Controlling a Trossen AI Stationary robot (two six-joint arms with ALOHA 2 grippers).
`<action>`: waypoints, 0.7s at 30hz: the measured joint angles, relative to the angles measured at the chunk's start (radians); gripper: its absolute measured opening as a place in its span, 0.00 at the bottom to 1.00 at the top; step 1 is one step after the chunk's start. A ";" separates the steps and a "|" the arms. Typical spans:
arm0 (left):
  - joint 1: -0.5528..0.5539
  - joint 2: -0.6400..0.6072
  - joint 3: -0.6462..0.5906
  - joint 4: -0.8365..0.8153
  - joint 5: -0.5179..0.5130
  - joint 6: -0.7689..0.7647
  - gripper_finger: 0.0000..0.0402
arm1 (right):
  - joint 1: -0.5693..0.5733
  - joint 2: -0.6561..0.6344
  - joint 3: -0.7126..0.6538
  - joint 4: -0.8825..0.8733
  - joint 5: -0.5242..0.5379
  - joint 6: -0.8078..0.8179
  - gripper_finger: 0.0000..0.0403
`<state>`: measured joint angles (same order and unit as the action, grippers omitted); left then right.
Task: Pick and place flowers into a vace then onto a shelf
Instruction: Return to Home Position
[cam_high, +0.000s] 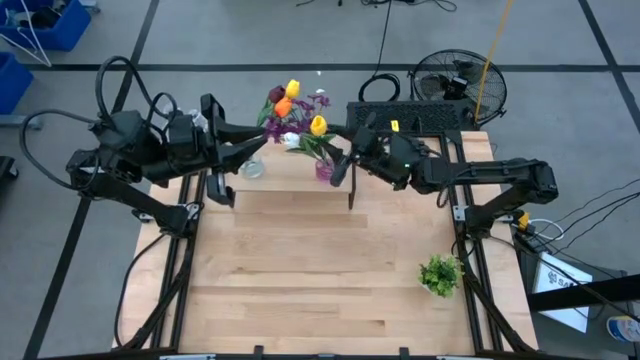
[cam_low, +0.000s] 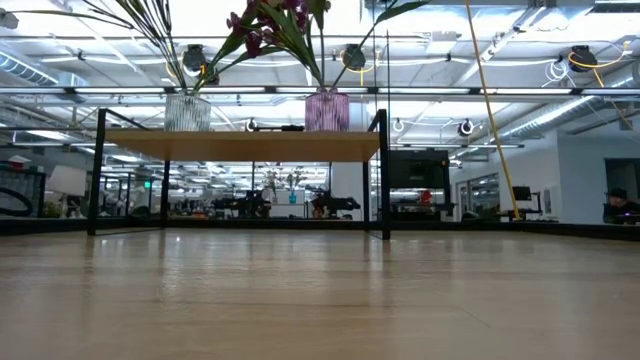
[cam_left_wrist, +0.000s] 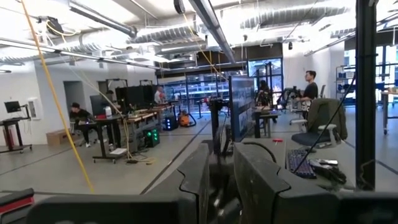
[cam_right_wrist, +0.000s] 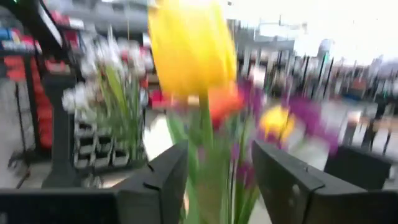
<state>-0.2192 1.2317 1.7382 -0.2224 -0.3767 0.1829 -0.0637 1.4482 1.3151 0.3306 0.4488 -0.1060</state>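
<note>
Left gripper (cam_left_wrist: 221, 152) hangs at the shelf's (cam_high: 290, 172) left end, jaws narrowly parted; right gripper (cam_right_wrist: 219, 152) at its right end, jaws partly open.

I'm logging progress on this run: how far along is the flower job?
Done: flowers stand in the clear vase and violet vase, both on the shelf. In hand: nothing; the right tool is open around the stem of the yellow flower above the violet vase. The left tool hangs near the clear vase. Left: probably only pulling the arms back.
</note>
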 joint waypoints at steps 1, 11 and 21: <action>0.000 -0.002 0.000 -0.001 0.000 0.000 0.20 | 0.005 -0.003 0.000 0.043 0.001 -0.036 0.44; 0.000 -0.070 0.000 0.008 0.000 0.018 0.20 | 0.092 -0.091 0.000 0.355 -0.004 -0.282 0.48; 0.000 -0.106 0.001 0.080 -0.036 0.033 0.20 | 0.134 -0.153 0.000 0.240 -0.003 -0.310 0.48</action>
<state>-0.2192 1.1256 1.7390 -0.1420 -0.4123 0.2162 0.0707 1.2954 1.3155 0.5703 0.4457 -0.4162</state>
